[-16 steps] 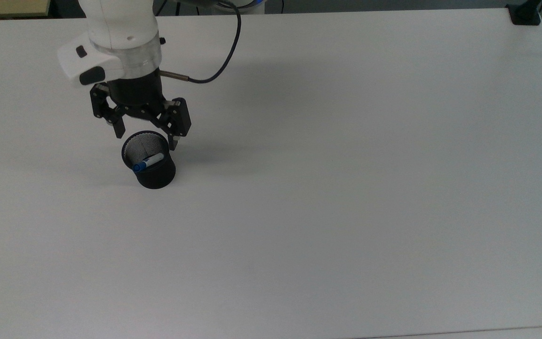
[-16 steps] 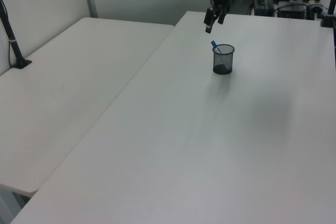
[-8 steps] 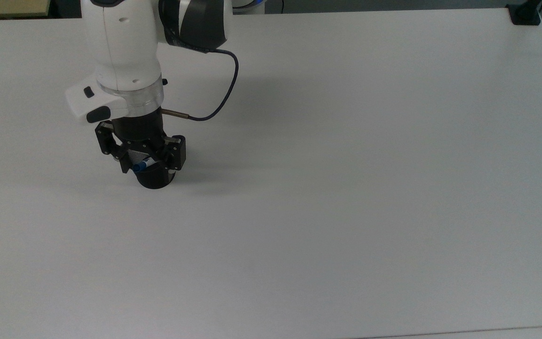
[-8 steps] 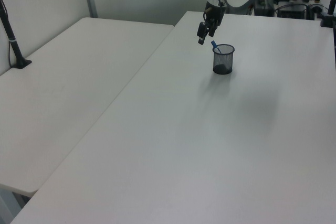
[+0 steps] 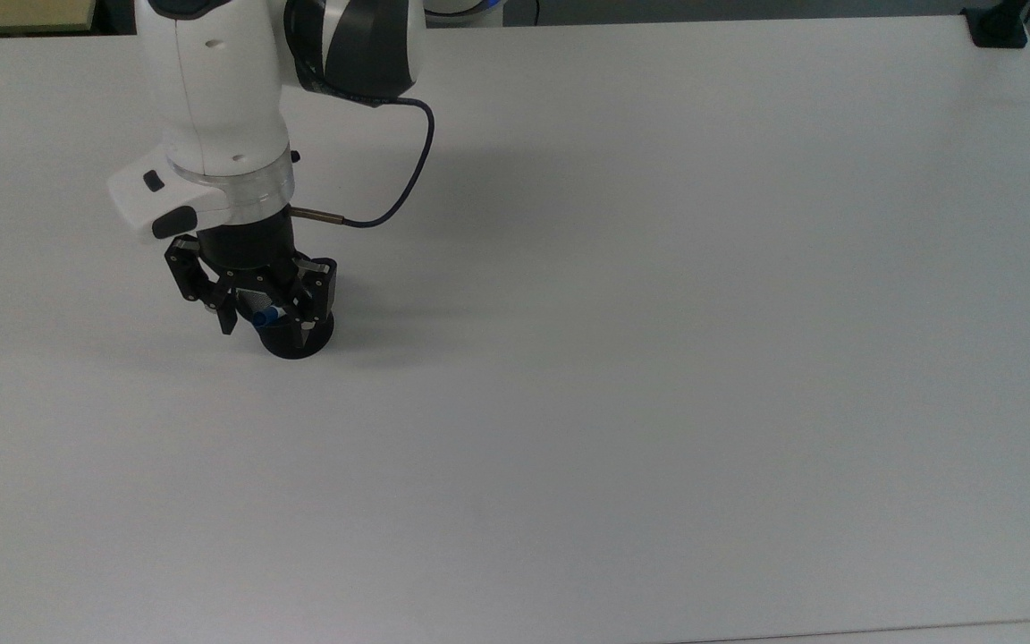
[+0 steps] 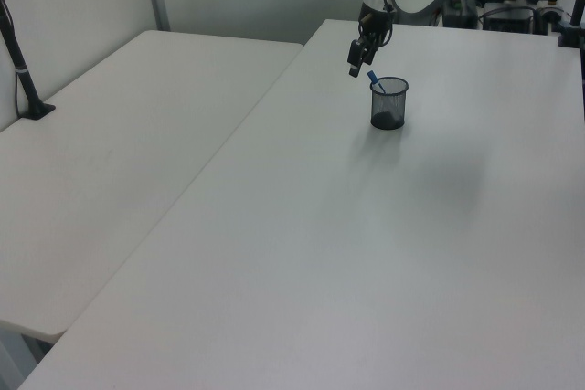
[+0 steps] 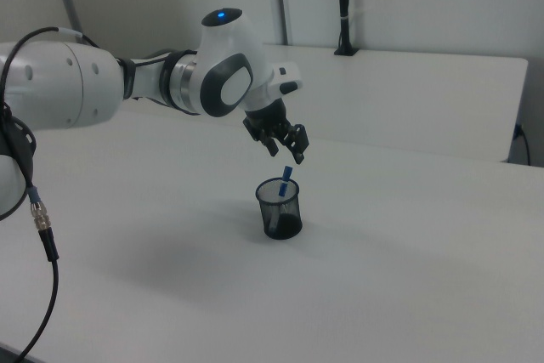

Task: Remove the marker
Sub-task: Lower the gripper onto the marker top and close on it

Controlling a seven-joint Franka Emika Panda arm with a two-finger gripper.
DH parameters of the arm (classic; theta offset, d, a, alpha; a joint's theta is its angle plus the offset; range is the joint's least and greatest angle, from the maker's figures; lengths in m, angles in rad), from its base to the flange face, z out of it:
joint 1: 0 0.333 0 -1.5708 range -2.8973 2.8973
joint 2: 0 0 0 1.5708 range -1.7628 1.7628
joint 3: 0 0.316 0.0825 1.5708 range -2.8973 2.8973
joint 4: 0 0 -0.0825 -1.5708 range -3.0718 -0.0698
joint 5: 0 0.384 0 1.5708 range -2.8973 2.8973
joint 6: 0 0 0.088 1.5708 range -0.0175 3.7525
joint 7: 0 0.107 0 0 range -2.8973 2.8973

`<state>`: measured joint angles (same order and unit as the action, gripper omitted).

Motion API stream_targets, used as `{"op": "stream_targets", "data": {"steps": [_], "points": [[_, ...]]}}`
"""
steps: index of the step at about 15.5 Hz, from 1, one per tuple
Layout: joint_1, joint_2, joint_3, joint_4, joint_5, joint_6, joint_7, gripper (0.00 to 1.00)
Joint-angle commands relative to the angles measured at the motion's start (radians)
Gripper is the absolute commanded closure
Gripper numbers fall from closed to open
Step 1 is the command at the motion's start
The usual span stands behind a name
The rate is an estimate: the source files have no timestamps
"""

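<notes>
A: Where is the marker (image 7: 286,175) found?

B: It is stood in the black mesh cup (image 7: 280,208), tilted, with its blue cap poked above the rim. In the right view the cap is leaned toward 12 o'clock; in the left view the marker (image 6: 373,79) is slanted toward 11 o'clock over the cup (image 6: 388,104).

A: And the gripper (image 7: 287,152)?

B: It is hung just above the cup's mouth, at about 12 o'clock from the cup in the right view. In the top view the gripper (image 5: 265,324) is laid over the cup (image 5: 299,340), and a spot of the marker's blue cap (image 5: 265,316) is seen between the black fingers (image 5: 227,318).

A: How are the fingers set?

B: They are spread apart, with a gap kept between them, and nothing is held. Whether a fingertip is touching the cap cannot be told from the right view; it seems to be just short of it.

A: What else is seen?

B: The cup is stood on a broad white table (image 5: 658,358). In the left view a second white table (image 6: 119,152) is set beside it toward 9 o'clock, and a dark cable (image 5: 390,170) is looped from the wrist toward 3 o'clock in the top view
</notes>
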<state>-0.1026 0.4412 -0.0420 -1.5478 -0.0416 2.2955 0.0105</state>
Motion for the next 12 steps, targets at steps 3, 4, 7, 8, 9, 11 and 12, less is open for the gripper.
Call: {"op": "stream_targets", "data": {"steps": [3, 4, 7, 8, 9, 11, 12], "points": [[0.011, -0.012, -0.007, -0.018, -0.003, -0.039, -0.066, 0.40], [0.009, -0.012, -0.007, -0.018, -0.001, -0.045, -0.078, 0.42], [0.014, -0.010, -0.006, -0.024, -0.001, -0.077, -0.076, 0.43], [0.014, -0.010, -0.006, -0.032, -0.001, -0.080, -0.078, 0.45], [0.014, -0.010, -0.006, -0.034, -0.001, -0.080, -0.078, 0.48], [0.011, -0.010, -0.006, -0.032, -0.001, -0.080, -0.081, 0.57], [0.009, -0.010, -0.006, -0.032, -0.001, -0.080, -0.081, 0.63]]}}
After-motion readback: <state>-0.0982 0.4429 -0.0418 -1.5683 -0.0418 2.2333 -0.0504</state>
